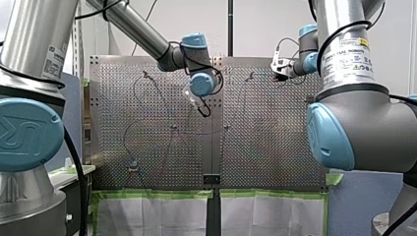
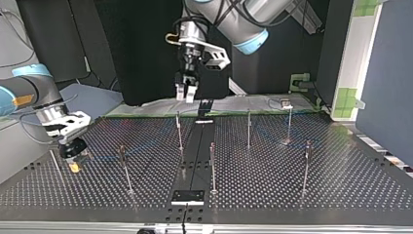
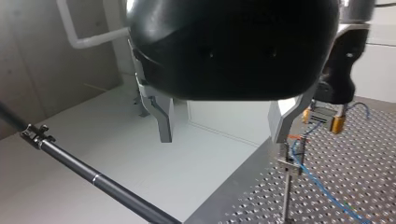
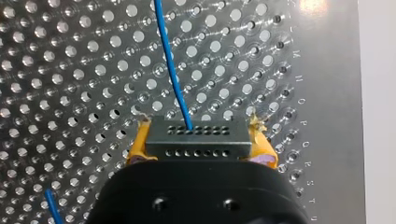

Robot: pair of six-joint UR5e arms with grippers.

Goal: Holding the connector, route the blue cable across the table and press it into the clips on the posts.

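Note:
My right gripper (image 4: 199, 124) is shut on the grey connector (image 4: 196, 140), its yellow pads (image 4: 138, 142) on both ends. The blue cable (image 4: 170, 65) leaves the connector and runs ahead over the perforated plate. In the top view my right gripper (image 2: 73, 158) sits low at the left, and the cable (image 2: 104, 157) runs faintly to the nearest post (image 2: 124, 168). In the left wrist view the cable (image 3: 322, 186) passes a clip on a post (image 3: 290, 161). My left gripper (image 3: 224, 133) hangs open and empty high above the plate's edge, also seen in the top view (image 2: 186, 92).
Several thin posts stand across the plate (image 2: 292, 195), among them a middle one (image 2: 212, 165) and two others (image 2: 248, 129) (image 2: 306, 165). A small fixture (image 2: 286, 103) sits at the far right edge. A dark rod (image 3: 93, 175) crosses under my left gripper.

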